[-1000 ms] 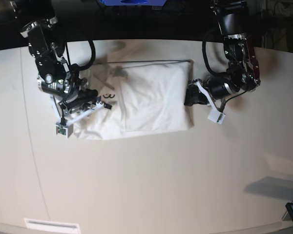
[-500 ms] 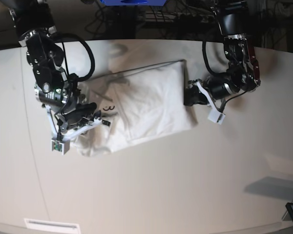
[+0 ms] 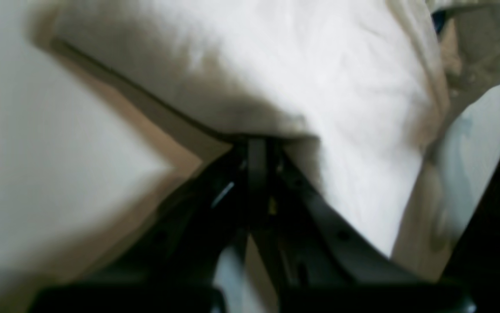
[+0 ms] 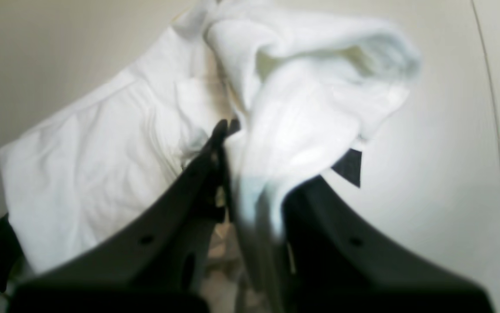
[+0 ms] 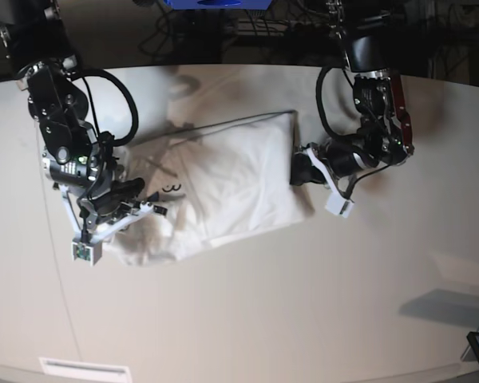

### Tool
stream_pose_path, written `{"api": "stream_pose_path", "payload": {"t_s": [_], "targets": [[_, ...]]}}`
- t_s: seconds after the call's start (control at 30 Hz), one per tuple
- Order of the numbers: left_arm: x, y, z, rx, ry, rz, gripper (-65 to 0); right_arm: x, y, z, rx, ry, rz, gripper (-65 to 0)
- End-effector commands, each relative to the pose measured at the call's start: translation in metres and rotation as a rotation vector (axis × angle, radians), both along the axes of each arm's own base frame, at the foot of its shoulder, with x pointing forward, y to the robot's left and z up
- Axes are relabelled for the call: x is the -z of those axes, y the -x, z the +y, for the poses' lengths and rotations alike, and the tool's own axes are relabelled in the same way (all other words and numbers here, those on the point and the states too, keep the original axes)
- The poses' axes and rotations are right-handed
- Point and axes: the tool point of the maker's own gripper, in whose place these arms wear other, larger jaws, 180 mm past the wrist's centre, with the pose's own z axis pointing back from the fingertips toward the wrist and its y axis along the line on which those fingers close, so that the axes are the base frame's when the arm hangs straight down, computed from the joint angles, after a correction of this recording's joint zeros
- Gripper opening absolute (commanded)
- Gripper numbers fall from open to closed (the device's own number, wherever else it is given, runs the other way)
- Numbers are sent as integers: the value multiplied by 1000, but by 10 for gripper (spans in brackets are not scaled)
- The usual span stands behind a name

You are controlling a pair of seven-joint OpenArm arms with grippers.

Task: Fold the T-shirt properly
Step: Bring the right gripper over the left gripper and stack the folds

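t-shirt [image 5: 239,187] is soft white cloth, matt, lightly creased, bunched into thicker folds at the right gripper [image 4: 228,130]; small black woven-looking tag [image 4: 348,167] on it. both grippers' fingers look like black matt plastic, left gripper [image 3: 256,148] same. table [image 5: 303,311] is a smooth off-white surface with a faint sheen. arm cables [image 5: 116,92] are black and glossy

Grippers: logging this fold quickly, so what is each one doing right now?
Left gripper: shut on the white cloth T-shirt's edge.
Right gripper: shut on a bunched fold of the T-shirt.
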Motion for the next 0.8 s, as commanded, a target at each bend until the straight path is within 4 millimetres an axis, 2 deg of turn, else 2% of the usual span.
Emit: {"api": "stream_pose_path", "payload": {"t_s": [0.0, 0.13, 0.37, 0.77], "targets": [[10, 2, 4, 21, -55, 50, -650, -19, -13, -5, 9, 18, -75, -650], [15, -9, -7, 18, -7, 79, -650, -23, -16, 9, -46, 32, -88, -650], [0, -32, -10, 17, 6, 38, -650, -31, -20, 29, -128, 62, -111, -650], [-1, -32, -25, 29, 31, 38, -650, -22, -8, 77, -263, 86, -108, -650]]}}
